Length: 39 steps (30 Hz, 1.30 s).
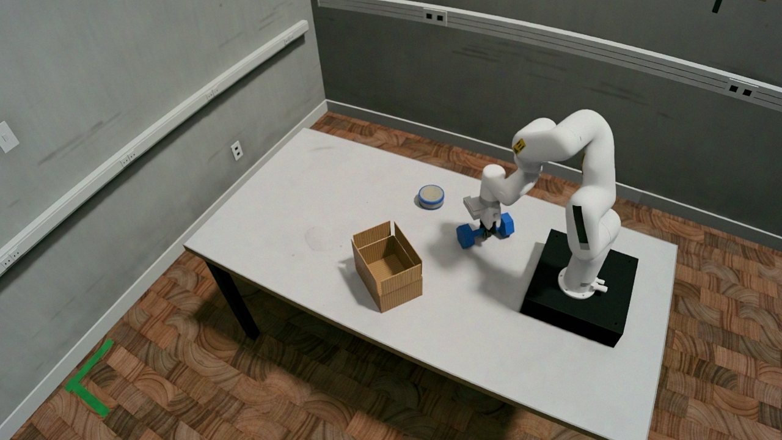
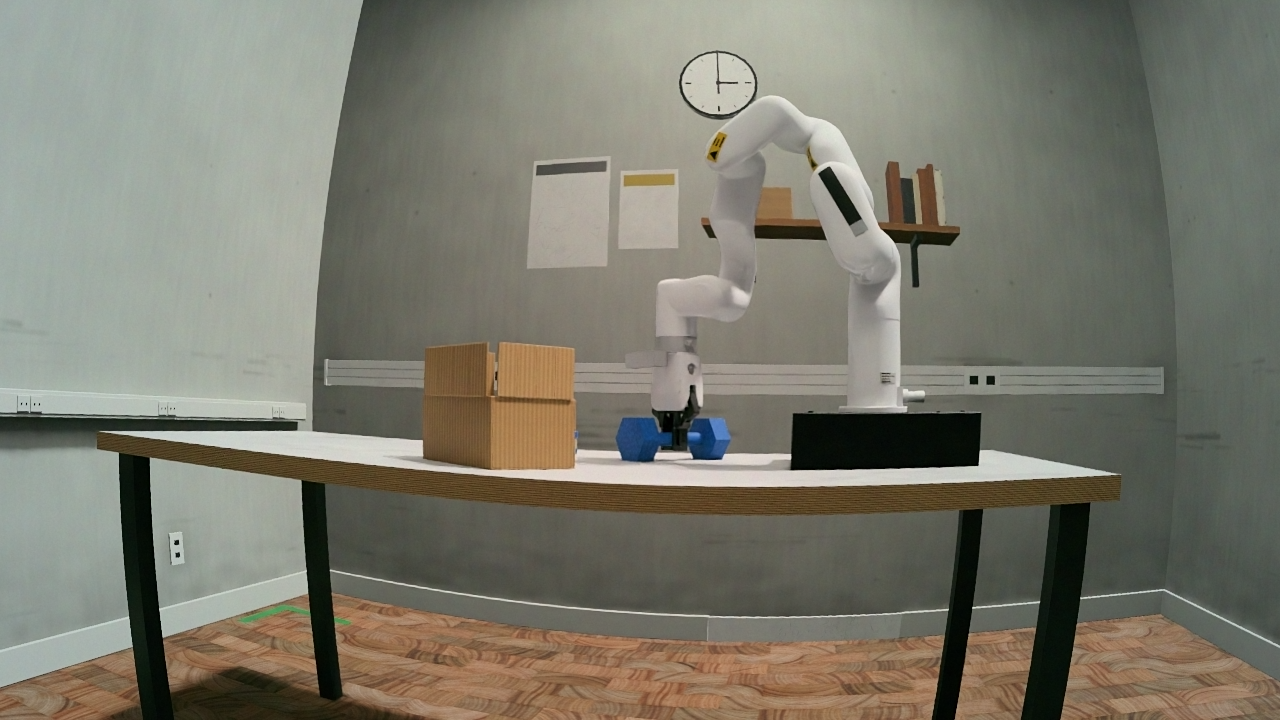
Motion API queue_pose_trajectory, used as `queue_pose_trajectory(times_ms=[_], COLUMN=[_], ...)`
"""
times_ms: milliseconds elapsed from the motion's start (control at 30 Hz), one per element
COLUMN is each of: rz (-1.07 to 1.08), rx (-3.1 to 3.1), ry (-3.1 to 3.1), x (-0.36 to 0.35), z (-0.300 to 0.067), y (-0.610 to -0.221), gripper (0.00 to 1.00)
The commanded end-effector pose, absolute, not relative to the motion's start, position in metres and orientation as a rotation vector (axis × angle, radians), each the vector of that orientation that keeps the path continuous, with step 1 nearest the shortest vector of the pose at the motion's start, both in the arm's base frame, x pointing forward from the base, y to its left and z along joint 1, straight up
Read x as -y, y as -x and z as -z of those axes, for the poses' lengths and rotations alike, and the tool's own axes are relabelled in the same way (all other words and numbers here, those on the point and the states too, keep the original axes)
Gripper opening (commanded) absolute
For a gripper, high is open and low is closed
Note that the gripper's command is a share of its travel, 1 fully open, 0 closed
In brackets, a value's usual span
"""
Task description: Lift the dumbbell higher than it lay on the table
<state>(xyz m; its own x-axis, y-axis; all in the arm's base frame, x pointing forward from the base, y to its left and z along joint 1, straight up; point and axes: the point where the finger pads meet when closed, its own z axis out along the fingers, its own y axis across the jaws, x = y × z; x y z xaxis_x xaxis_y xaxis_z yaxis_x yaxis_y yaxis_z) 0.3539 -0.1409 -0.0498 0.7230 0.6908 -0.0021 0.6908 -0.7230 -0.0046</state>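
A blue dumbbell [image 1: 483, 229] with hexagonal ends lies on the white table, between the cardboard box and the robot's black base. It also shows in the side view [image 2: 673, 438], resting on the table top. My gripper [image 1: 487, 230] points straight down over the middle of the dumbbell and is shut on its thin bar; in the side view my gripper [image 2: 677, 436] sits between the two blue ends. The bar itself is mostly hidden by the fingers.
An open cardboard box [image 1: 387, 264] stands to the left of the dumbbell. A small round blue-rimmed dish [image 1: 431, 196] sits behind it toward the far edge. The arm's black base block [image 1: 579, 285] is at the right.
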Motion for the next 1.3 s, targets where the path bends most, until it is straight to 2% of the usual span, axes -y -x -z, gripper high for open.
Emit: queue_pose_trajectory(times_ms=[0, 633, 1267], rz=[0.000, 0.000, 0.001], rx=[1.169, 1.169, 1.169], ry=[2.916, 2.916, 2.916], x=[0.142, 0.142, 0.142], z=[0.046, 0.021, -0.033], y=[-0.356, -0.357, -0.356], gripper=[0.00, 0.00, 0.00])
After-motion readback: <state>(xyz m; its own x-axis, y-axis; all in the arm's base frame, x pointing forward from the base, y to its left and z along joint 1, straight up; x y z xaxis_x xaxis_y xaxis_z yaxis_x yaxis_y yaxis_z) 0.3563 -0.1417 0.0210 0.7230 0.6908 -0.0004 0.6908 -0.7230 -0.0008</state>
